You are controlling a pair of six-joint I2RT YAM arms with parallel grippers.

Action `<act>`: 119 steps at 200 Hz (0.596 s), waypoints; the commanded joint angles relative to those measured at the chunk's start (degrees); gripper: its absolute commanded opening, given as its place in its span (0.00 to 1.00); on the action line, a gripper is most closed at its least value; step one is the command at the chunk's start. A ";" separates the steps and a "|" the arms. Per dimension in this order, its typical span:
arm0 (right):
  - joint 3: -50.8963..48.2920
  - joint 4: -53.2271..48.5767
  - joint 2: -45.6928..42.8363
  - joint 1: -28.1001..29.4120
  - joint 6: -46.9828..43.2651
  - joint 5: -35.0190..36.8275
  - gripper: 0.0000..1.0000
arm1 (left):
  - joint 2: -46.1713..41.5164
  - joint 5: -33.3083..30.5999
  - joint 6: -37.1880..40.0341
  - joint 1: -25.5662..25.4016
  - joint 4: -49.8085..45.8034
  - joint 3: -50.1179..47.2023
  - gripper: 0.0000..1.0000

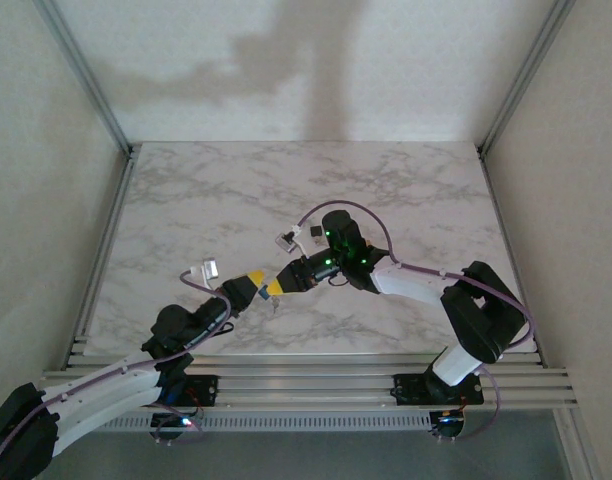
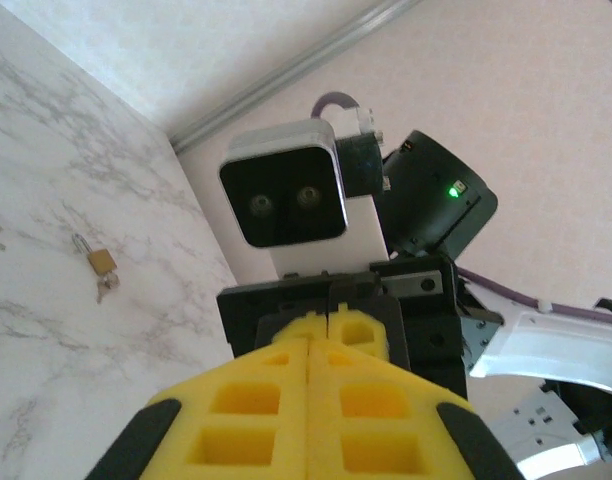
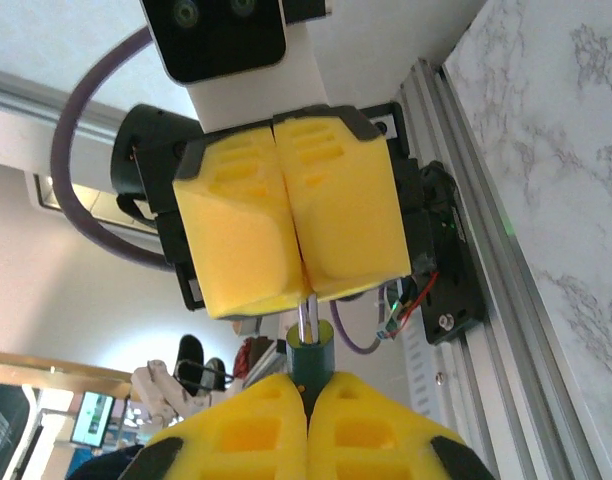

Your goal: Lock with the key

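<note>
One padlock (image 3: 308, 345), shackle toward left gripper (image 3: 298, 272)

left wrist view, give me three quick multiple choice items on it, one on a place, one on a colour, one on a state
1. Where does the padlock lie? A on the marble table; B in a drawer; C on a shelf.
2. What colour are the pincer fingers? A red; B yellow; C blue.
3. What state is the left pincer in? A wide open; B half open; C shut.
Key: 1 A, it rests on the marble; 2 B, both fingers are yellow; 3 C, the fingers press together.
</note>
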 commanded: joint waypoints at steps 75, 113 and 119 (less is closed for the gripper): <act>4.98 1.30 1.23 -2.69 -2.13 14.00 0.00 | 2.23 13.07 1.41 -5.70 0.16 -1.37 0.00; 5.81 -2.68 1.66 -2.69 -4.76 14.22 0.00 | 1.68 10.37 -0.80 -5.71 0.05 -1.17 0.00; 5.87 -3.19 1.55 -2.69 -5.23 14.18 0.00 | 1.53 9.53 -1.40 -5.71 -0.14 -0.97 0.00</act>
